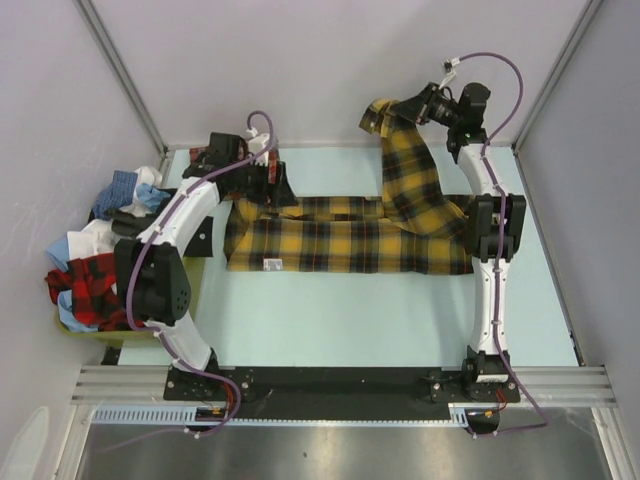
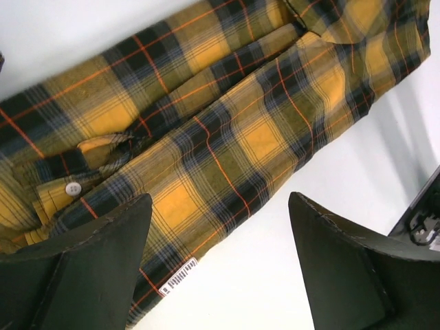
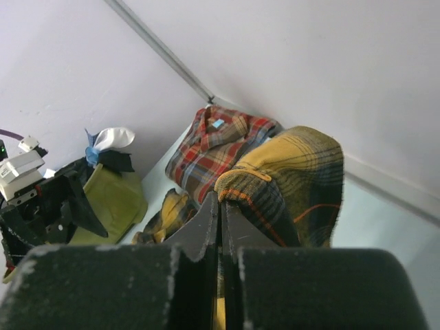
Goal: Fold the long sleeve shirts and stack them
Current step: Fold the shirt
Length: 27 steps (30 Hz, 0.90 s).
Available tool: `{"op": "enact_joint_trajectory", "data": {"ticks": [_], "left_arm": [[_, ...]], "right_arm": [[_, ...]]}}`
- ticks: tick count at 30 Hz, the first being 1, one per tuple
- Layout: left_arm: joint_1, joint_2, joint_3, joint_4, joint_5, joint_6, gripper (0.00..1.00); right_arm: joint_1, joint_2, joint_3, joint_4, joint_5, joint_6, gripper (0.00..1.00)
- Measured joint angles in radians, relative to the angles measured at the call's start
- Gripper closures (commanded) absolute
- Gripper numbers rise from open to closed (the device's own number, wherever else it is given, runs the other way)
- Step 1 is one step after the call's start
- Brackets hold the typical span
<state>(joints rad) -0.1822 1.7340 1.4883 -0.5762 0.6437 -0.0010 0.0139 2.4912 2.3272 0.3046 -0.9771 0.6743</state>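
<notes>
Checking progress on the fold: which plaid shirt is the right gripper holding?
The yellow-and-black shirt: the right gripper is shut on a raised fold of it. The red-orange shirt lies apart near the wall, untouched.

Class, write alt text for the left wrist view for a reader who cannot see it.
A yellow-and-black plaid shirt lies spread on a pale table. The left gripper hovers above it, its two dark fingers apart, holding nothing.

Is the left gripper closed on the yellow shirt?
No: the left gripper hangs open over the yellow shirt, its jaws wide apart.
</notes>
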Motion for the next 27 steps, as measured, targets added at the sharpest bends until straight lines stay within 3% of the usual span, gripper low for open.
{"op": "enact_joint_trajectory", "data": {"ticks": [8, 19, 27], "left_arm": [[0.065, 0.005, -0.047, 0.038, 0.028, -0.074, 0.12], [0.151, -0.016, -0.207, 0.149, 0.150, -0.203, 0.11], [0.167, -0.057, -0.324, 0.305, 0.212, -0.329, 0.10]], "right_arm": [[0.032, 0.008, -0.151, 0.094, 0.024, 0.105, 1.00], [0.236, -0.338, -0.707, 0.353, 0.174, 0.369, 1.00], [0.368, -0.446, -0.892, 0.467, 0.306, 0.435, 1.00]]}}
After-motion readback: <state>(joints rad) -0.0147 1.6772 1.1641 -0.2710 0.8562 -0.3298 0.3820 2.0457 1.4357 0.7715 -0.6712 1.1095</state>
